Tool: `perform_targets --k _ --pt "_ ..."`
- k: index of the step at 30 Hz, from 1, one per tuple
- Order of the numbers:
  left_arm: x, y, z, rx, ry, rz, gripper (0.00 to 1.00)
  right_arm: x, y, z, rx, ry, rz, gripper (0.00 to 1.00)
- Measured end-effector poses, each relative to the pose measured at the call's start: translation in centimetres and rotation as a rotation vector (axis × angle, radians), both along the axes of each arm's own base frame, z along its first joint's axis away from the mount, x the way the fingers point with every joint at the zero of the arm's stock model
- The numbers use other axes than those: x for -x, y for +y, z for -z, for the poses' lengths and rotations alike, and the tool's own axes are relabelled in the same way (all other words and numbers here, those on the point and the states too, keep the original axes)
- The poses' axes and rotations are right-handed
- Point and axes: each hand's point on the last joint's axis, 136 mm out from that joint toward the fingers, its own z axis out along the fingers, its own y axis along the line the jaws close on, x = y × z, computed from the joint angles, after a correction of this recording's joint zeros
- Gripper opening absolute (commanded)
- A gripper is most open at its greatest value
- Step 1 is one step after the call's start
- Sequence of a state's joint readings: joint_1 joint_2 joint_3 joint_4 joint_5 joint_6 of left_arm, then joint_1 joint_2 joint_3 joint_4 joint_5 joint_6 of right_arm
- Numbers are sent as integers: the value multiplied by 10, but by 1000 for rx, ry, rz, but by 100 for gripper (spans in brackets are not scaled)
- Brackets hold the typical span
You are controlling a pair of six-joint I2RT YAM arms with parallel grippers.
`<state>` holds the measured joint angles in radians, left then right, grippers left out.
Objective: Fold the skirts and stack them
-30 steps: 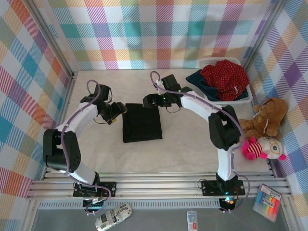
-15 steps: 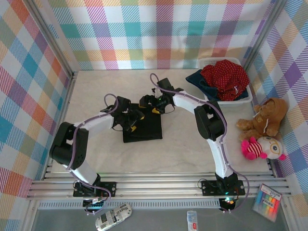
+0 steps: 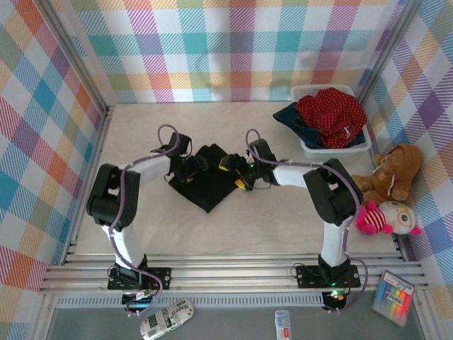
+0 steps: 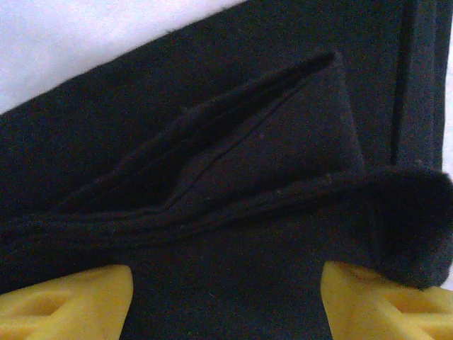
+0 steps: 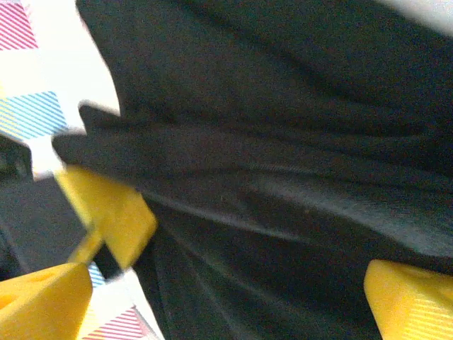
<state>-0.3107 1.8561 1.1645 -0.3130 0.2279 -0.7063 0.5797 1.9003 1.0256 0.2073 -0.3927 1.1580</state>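
Left hand (image 3: 192,170) and right hand (image 3: 233,174), jaws spread, bracket the rumpled black skirt (image 3: 209,191) mid-fold; next each should probably pinch an edge

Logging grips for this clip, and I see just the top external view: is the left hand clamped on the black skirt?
Observer: No; the left wrist view shows the left hand with its yellow fingertips wide apart over the black skirt.
Operator: And the right hand?
Observer: Its wrist view shows fingers spread wide too, black cloth beneath.
Operator: Is the cloth flat there?
Observer: No; a raised fold crosses just ahead of the left fingertips.
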Motion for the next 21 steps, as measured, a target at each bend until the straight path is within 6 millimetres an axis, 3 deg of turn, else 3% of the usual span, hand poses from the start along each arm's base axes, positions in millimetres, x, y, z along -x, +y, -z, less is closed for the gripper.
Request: perform_targets --k 2,6,9,14,17,21 --pt "-13 -8 -6 -2 -28 60 80 15 3 -2 -20 0 34 99" --pt "-24 -13 -30 1 -83 116 88 27 -3 -10 21 -57 58 99" --pt "-24 -6 -54 -2 -124 109 87 15 -16 -35 76 -212 47 99" --pt "-12 26 -91 -74 -174 34 85 -13 -21 -67 224 -482 -100 85" --pt "4 42 -85 -103 -146 1 84 -27 -12 -74 314 -606 -238 78" --pt "26 53 -56 -118 -60 -18 83 -46 6 -63 409 -686 -409 68"
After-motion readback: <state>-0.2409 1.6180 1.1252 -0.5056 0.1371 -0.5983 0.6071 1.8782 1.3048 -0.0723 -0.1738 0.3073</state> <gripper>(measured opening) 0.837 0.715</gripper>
